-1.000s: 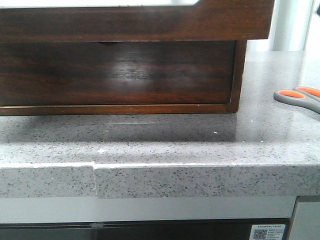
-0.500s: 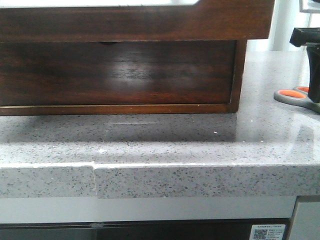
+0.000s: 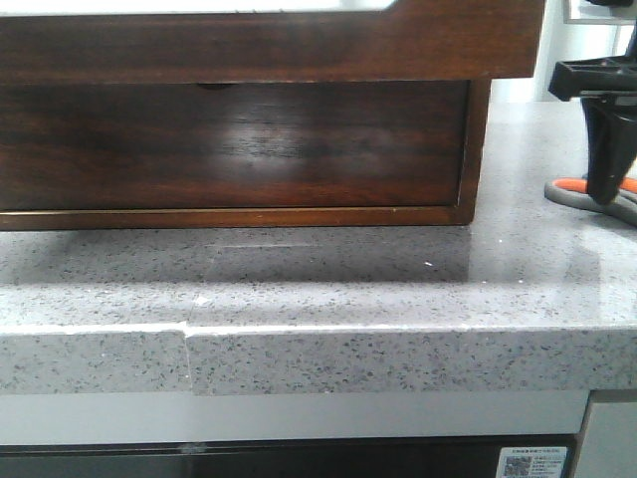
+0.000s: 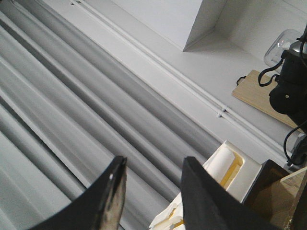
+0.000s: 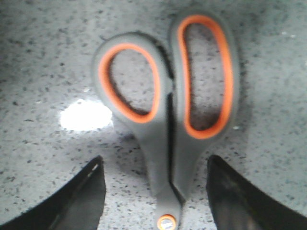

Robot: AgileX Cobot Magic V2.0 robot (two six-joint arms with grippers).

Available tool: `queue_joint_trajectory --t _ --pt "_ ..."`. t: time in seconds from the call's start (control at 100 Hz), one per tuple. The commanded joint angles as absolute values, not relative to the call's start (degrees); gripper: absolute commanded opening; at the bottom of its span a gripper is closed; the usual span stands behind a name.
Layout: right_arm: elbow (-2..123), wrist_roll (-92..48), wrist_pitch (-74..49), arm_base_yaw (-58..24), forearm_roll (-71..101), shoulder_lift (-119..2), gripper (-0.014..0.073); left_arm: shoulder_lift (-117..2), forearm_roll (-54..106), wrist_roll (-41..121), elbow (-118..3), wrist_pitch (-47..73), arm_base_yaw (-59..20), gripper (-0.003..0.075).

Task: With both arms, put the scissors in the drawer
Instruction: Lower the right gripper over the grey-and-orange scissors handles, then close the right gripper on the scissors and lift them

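Two jaws of the right gripper [image 5: 156, 201] stand apart, straddling the scissors [image 5: 165, 115] flat on the counter [image 3: 299, 289] beside the drawer [image 3: 239, 40], apparently poised for pickup; left gripper [image 4: 151, 191], also apart, holds nothing.

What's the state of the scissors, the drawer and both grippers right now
scissors: closed, flat on the counter, not gripped.
drawer: shut, flush in its frame.
right gripper: open, fingers either side of the scissors.
left gripper: open, empty, away from the counter.
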State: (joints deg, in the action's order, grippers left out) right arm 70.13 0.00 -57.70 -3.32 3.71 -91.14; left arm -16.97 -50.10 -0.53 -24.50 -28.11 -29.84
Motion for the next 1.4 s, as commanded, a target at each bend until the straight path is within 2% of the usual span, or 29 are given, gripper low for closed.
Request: queue_joint_trajectory --t 0.0,0.7,1.14,1.21,1.25,1.39 --pt "71.84 0.58 -57.20 -3.38 2.98 -89.12 0.0409 -17.50 -47.74 -1.37 -26.37 -29.71 -30.00 0.0262" --pt "71.84 2.14 -59.30 -3.38 2.98 -89.20 0.0409 -17.50 -47.74 -1.37 -26.37 -29.71 -30.00 0.0262" --pt "71.84 2.14 -61.08 -3.38 3.81 -95.93 0.0406 -17.50 -47.74 -1.37 -26.37 -29.71 -30.00 0.0262" --pt "71.84 2.14 -60.58 -3.38 3.81 -96.16 0.0369 -17.50 -47.74 -1.37 -26.37 -29.71 -30.00 0.0262" --pt "71.84 2.14 -60.19 -3.38 3.81 -96.16 0.0316 -17.50 -47.74 -1.37 -26.37 -29.71 -30.00 0.0262" --pt "71.84 2.14 -59.95 -3.38 3.71 -96.16 0.0034 -17.50 -47.74 -1.37 -26.37 -29.71 -30.00 0.0262"
